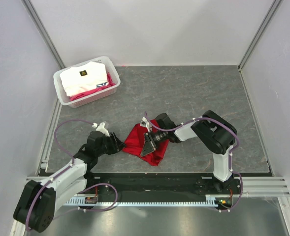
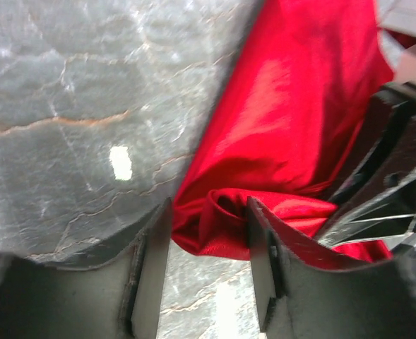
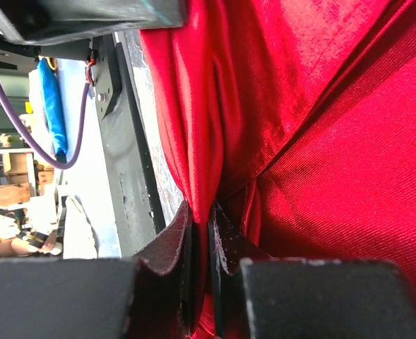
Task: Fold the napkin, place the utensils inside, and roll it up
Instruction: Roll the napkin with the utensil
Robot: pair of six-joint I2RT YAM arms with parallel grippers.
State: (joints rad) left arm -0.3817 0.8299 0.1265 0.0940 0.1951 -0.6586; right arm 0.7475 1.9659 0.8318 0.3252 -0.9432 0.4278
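The right fingers (image 3: 171,247) were nipped tight on a thin upright pleat of the napkin (image 1: 134,140), with the red cloth running straight up out of the pinch. The left fingers (image 2: 151,261) stood partway apart astride a rolled lip at the napkin's near left edge. Cloth lay between them, but no firm squeeze could be seen. The napkin lay bunched and partly doubled on the bench (image 1: 199,93), near of centre, between the two arms. It looked light, limp and slightly sheeny, so it would likely sag, crease and slide out of a loose pinch, holding no shape of its own. Edges and corners seemed the best places to take hold, drawn taut between both sides. The spoon was not visible. A basket (image 1: 60,93) of white and pink fabric sat at the far left.
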